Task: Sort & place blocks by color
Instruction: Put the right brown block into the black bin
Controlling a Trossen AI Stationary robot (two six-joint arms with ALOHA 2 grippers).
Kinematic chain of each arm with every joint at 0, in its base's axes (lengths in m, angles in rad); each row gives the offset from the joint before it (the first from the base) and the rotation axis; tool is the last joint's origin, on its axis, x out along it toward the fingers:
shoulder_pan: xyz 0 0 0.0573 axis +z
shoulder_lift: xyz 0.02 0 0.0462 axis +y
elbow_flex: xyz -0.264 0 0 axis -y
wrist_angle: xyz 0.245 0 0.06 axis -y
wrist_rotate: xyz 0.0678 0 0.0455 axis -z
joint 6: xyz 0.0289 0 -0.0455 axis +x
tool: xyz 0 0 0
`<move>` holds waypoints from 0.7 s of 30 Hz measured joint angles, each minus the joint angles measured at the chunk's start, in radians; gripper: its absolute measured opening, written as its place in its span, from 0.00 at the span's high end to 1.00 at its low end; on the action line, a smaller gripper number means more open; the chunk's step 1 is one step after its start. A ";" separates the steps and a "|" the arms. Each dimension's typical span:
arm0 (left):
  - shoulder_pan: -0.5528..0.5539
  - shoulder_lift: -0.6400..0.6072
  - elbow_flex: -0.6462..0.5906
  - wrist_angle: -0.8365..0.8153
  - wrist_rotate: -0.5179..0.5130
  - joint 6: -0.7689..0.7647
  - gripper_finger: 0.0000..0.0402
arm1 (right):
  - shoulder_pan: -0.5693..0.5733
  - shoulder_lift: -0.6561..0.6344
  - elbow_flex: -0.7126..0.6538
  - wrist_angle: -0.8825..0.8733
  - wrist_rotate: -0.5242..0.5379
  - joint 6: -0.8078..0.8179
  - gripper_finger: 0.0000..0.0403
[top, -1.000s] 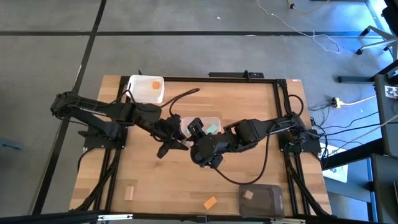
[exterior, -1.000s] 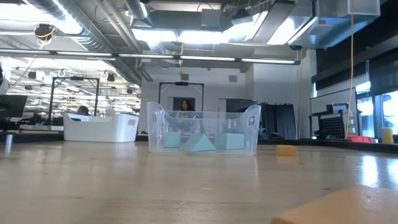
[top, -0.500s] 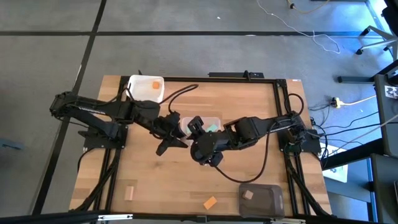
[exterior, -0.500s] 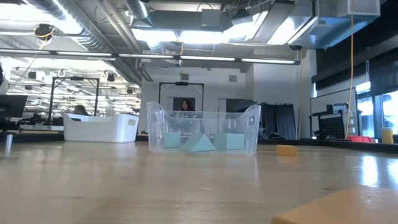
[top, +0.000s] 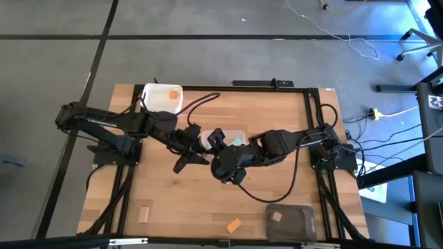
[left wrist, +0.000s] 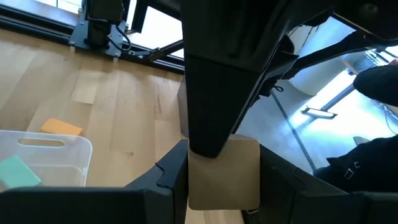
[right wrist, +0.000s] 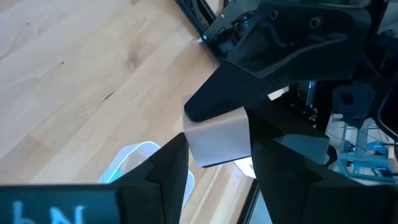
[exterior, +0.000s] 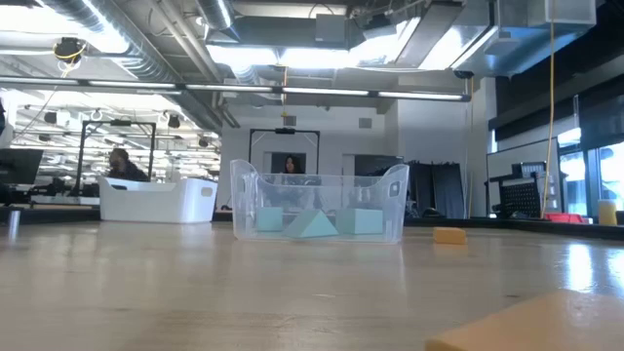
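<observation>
Both claws meet mid-table by the clear tub [top: 232, 135]: the left gripper [left wrist: 217, 186] clamps a tan block and the right gripper [right wrist: 217, 152] has its fingers around it, not yet closed.

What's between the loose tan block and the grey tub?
Just one orange block, lying loose. Tan block and grey tub flank it; high view.

We see teal blocks [exterior: 314, 223] in a clear tub [exterior: 319, 177], an orange block [top: 234, 225] (another sits in the white tub [top: 163, 99]), and a tan block [top: 145, 214].
</observation>
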 joint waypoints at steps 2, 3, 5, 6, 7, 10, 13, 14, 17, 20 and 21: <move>0.000 0.000 0.000 0.007 0.001 0.000 0.70 | 0.000 0.000 0.000 0.004 0.000 0.000 0.58; 0.000 0.000 0.000 0.011 0.001 0.000 0.70 | 0.000 0.000 0.000 0.006 0.000 0.000 0.58; -0.001 0.000 0.000 0.013 0.001 0.000 0.70 | 0.000 0.000 0.000 0.007 -0.001 -0.008 0.58; -0.001 0.000 0.000 0.013 0.001 -0.001 0.70 | 0.000 0.000 0.000 0.009 -0.006 -0.014 0.58; -0.001 0.000 0.000 0.013 0.002 -0.001 0.70 | -0.001 0.000 0.000 0.012 -0.014 -0.016 0.58; -0.001 0.000 0.000 0.015 0.019 -0.001 0.70 | -0.006 0.000 0.000 0.023 -0.039 -0.017 0.58; 0.000 0.000 0.000 0.013 0.022 -0.002 0.70 | -0.012 0.001 0.000 0.022 -0.051 -0.018 0.59; 0.000 0.000 0.000 0.013 0.023 -0.003 0.70 | -0.014 0.001 0.000 0.022 -0.054 -0.018 0.59; 0.000 0.000 0.000 0.013 0.027 -0.005 0.70 | -0.017 0.001 0.000 0.023 -0.072 -0.022 0.62; 0.000 0.000 0.000 0.013 0.030 -0.006 0.70 | -0.019 0.001 0.000 0.024 -0.082 -0.025 0.65; 0.000 0.000 0.000 0.013 0.031 -0.006 0.70 | -0.019 0.001 0.000 0.024 -0.083 -0.026 0.66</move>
